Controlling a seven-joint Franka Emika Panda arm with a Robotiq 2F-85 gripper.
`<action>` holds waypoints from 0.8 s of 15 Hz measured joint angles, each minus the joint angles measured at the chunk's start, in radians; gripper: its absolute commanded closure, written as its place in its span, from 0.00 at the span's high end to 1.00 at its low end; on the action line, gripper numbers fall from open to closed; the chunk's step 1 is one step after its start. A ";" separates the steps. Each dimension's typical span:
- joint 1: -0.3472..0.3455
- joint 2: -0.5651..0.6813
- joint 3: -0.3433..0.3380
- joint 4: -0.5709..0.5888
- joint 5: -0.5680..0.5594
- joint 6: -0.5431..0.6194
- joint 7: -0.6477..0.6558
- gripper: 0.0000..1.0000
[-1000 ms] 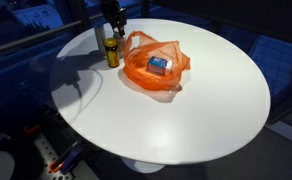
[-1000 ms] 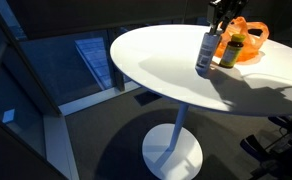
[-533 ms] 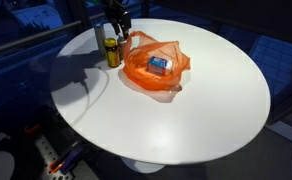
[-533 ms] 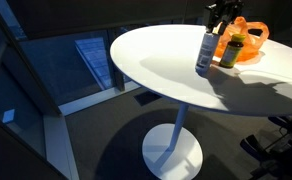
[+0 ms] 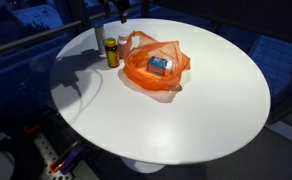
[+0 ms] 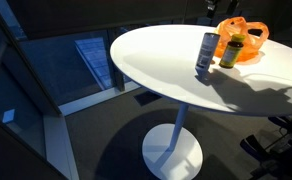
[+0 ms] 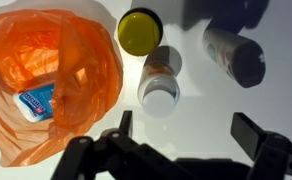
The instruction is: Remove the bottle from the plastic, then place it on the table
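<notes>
- Gripper (image 7: 186, 138): enters from the lower edge of the wrist view. Fingers (image 7: 124, 125) spread wide with nothing between them. Hangs above the table, clear of every bottle. Shows as a dark shape at the top edge in an exterior view (image 5: 116, 8).
- White-capped bottle (image 7: 159, 88): seen from above on the table, outside the bag, just ahead of the gap between the fingers and just beside the yellow-capped bottle. Can be picked out in an exterior view.
- Yellow-capped bottle (image 7: 139, 32): stands upright on the table at the edge of the bag, outside it. Visible in both exterior views (image 5: 111, 52) (image 6: 228, 50).
- Dark-capped bottle (image 7: 232, 54): stands on the table apart from the other two and farthest from the bag. Appears tall and grey in an exterior view (image 6: 205, 53).
- Orange plastic bag (image 7: 46, 70): lies crumpled and open on the table (image 5: 156, 68) (image 6: 242, 38). Holds a blue-and-white packet (image 7: 36, 102).
- Table (image 5: 186, 120): round and white, on a single pedestal (image 6: 173, 150).
</notes>
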State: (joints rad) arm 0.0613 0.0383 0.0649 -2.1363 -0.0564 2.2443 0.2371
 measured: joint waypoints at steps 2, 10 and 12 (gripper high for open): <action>0.000 -0.035 0.000 0.015 0.038 -0.076 -0.044 1.00; -0.003 -0.140 -0.008 0.092 0.070 -0.368 -0.147 1.00; -0.004 -0.156 -0.010 0.096 0.070 -0.393 -0.163 1.00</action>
State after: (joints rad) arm 0.0569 -0.1181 0.0553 -2.0399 0.0138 1.8510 0.0744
